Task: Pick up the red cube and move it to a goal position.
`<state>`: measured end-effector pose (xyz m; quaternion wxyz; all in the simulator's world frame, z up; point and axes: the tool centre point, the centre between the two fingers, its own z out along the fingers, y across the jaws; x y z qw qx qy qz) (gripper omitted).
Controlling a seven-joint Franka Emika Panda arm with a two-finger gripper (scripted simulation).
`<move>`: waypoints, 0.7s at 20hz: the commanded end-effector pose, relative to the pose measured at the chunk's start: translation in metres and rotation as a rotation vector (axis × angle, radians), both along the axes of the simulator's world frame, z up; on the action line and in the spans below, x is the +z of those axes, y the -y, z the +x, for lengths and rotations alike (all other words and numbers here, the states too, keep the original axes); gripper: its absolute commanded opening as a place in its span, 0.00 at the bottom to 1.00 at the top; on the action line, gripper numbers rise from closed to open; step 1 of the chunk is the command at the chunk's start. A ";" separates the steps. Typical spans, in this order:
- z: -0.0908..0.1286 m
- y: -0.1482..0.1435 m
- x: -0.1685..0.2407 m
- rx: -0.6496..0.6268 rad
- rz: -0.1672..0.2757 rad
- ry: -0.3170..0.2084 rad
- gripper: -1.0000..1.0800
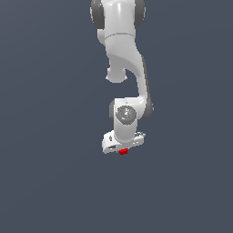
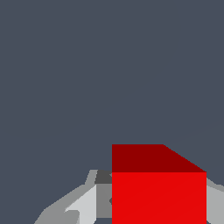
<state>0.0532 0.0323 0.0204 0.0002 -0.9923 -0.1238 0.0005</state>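
Note:
The red cube [image 1: 123,151] shows as a tiny red patch just under the white hand of the arm in the exterior view. In the wrist view the red cube [image 2: 159,192] fills the space between the two grey fingers [image 2: 85,203], which press against its two sides. My gripper [image 1: 122,149] is shut on the cube. The fingertips are hidden behind the hand in the exterior view. No goal marker shows in either view.
The white arm [image 1: 125,54] reaches down from the exterior view's top centre to the hand. Around it there is only a plain dark grey-blue surface [image 1: 45,182].

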 end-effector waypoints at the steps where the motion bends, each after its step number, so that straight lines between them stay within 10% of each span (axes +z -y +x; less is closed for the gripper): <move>1: -0.001 0.001 0.003 0.000 0.000 0.001 0.00; 14: -0.025 0.018 0.061 0.000 -0.001 0.001 0.00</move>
